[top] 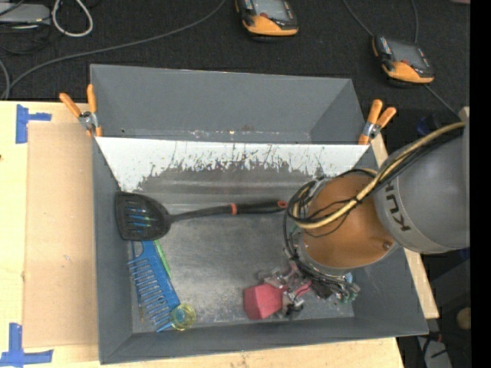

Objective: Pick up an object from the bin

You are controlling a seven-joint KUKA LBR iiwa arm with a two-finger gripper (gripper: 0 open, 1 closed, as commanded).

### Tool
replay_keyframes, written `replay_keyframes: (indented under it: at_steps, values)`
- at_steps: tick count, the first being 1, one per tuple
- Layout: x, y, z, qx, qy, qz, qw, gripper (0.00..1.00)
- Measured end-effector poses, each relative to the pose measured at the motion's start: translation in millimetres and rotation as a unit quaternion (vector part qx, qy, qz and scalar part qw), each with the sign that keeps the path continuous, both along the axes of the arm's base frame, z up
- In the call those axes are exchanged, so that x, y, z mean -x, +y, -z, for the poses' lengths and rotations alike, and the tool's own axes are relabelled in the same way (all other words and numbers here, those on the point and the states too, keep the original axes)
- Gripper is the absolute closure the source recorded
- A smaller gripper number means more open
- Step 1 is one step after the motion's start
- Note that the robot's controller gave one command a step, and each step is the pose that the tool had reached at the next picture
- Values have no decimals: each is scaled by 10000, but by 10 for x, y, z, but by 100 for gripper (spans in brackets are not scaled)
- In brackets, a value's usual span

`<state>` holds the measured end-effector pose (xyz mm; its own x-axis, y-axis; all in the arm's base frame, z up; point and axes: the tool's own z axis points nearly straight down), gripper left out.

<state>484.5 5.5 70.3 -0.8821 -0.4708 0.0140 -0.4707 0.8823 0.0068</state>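
**COLOUR AND PATTERN REFERENCE: BIN CONTENTS AND ARM**

The bin (230, 106) is plain grey. Its far inner wall carries a pale band streaked with dark, speckled scratch marks. The spatula (142, 215) is black, with an orange band on its handle. The comb (153, 282) is blue with a green strip along one side. The ring (182, 315) is translucent yellow-green. The block (261, 300) is uniform pink-red. The wrist cover (345, 221) is orange-brown. The arm (433, 198) is silver-grey with dark lettering.
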Motion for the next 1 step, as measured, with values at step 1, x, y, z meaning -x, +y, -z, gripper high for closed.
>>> replay_keyframes:
  at_steps: [1]
  values:
    - [0,0,0,1,0,-2,10000,100]
